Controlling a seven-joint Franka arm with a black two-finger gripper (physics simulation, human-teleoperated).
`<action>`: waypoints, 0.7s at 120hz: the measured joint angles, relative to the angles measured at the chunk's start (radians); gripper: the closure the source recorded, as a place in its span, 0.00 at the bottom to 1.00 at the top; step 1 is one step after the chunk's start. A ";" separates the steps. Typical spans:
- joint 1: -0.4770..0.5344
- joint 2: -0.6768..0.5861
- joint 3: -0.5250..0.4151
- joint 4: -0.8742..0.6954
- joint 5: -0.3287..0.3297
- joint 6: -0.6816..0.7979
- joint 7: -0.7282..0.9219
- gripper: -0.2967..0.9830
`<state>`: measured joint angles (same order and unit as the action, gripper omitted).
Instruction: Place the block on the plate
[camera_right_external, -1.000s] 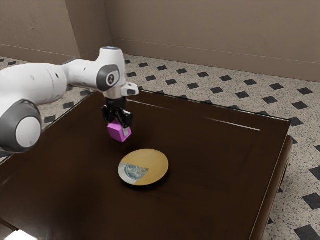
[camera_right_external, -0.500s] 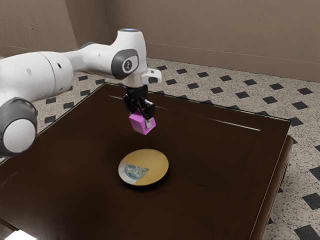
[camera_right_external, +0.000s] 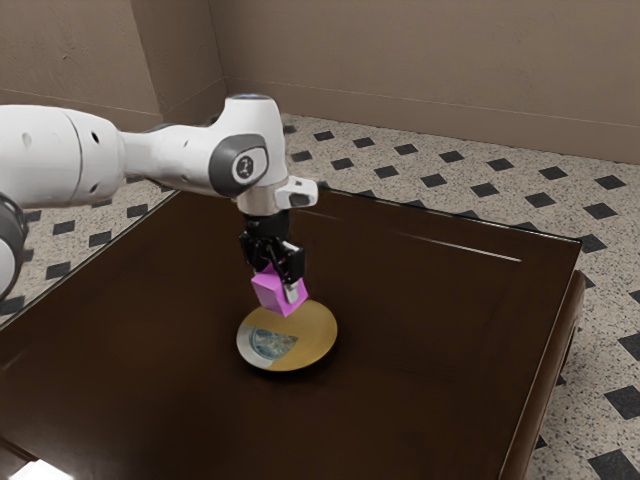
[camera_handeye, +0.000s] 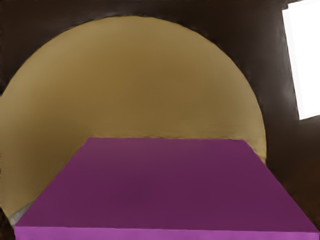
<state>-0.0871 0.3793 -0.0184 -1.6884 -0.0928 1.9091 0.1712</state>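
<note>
Lower and nearer the plate (camera_right_external: 315, 332) than a moment ago, the block (camera_right_external: 271, 293) is pinched between the gripper's (camera_right_external: 279, 281) two fingers, probably so its underside stays free for setting down. It overlaps the plate's far part in the exterior view; whether they touch, I can't tell. The arm (camera_right_external: 170, 158) reaches from the exterior view's left, its hand pointing down to the table (camera_right_external: 430, 330), a pose that suits lowering
</note>
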 joint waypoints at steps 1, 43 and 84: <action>0.000 -0.001 0.001 -0.004 -0.001 0.002 0.000 0.48; 0.000 -0.015 0.007 -0.096 -0.035 0.083 0.001 0.48; 0.000 -0.009 0.008 -0.128 -0.051 0.133 0.008 0.35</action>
<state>-0.0874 0.3704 -0.0108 -1.8163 -0.1443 2.0422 0.1787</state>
